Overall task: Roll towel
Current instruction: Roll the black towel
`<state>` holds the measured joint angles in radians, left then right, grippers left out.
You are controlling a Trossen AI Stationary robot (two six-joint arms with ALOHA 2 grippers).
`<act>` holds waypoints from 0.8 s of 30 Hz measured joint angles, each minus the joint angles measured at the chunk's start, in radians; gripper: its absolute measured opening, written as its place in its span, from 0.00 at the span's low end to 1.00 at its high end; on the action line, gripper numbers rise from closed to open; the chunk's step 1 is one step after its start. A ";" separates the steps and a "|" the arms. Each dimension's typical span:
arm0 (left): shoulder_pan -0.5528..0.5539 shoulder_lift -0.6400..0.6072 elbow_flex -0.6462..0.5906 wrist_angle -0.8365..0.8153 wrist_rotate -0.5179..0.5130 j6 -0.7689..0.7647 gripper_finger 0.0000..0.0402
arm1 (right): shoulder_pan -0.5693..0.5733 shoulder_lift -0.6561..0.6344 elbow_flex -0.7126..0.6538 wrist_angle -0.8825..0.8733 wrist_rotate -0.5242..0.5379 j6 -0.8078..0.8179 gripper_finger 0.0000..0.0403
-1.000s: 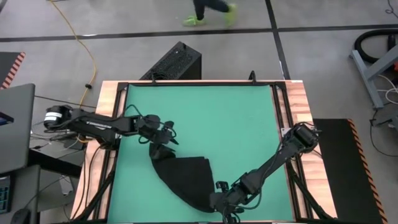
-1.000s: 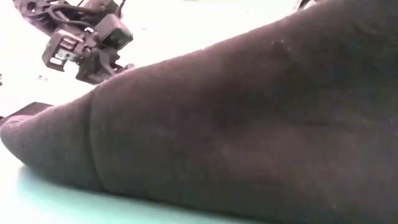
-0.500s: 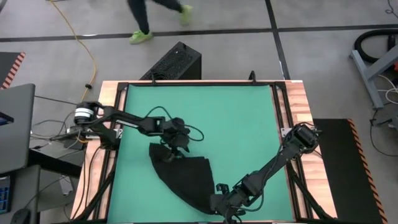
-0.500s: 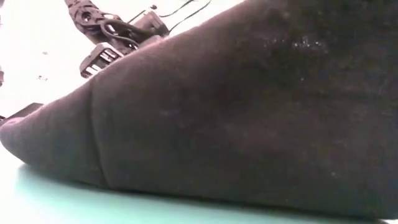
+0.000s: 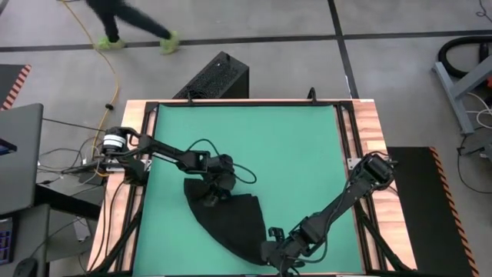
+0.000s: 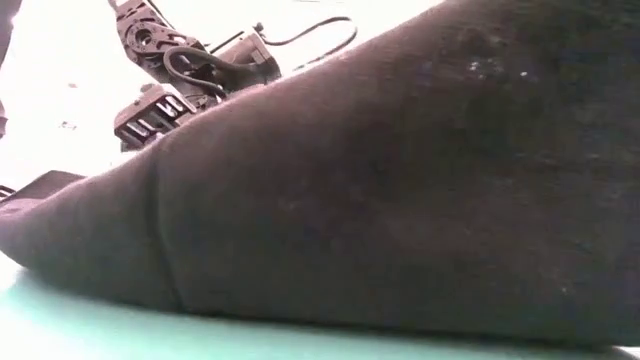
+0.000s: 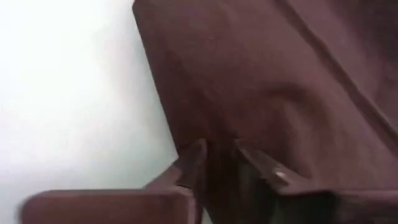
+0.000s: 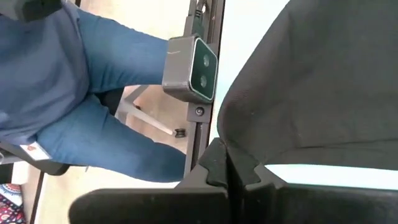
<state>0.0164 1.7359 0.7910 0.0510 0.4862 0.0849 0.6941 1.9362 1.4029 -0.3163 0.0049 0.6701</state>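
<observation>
The black towel lies on the green mat, toward the near edge, and fills most of the low view. My left gripper is down on the towel's far left part, shut on cloth. My right gripper is at the towel's near corner by the table's near edge, shut on the cloth. My left gripper has a ridge of the towel's cloth between its two fingers, near the towel's far edge. The fingers come from above, slanting down. The cloth around them rests on the mat; one layer or several, I cannot tell. My right gripper pinches the towel's near corner between its shut fingers. The cloth spreads away from the fingertips, and a strip of mat shows under it, so this corner is raised a little. The rest of the towel lies on the mat.
The low camera sits on the table's near rail, close to my right gripper, with a seated person in jeans behind it. A person walks on the floor beyond the far edge. A black box stands there.
My left gripper has moved from beside the towel's far left corner toward the table's right and near edges and down onto the towel. The towel and my right gripper have stayed in place. The person beyond the table has walked leftward.
</observation>
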 joint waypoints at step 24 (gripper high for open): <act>-0.094 -0.327 -0.003 0.027 -0.259 0.154 0.04 | -0.001 0.000 0.000 -0.042 0.106 -0.015 0.02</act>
<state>-0.0780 1.4086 0.7884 0.0776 0.2272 0.2393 0.6933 1.9362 1.4029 -0.3581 0.1104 0.6547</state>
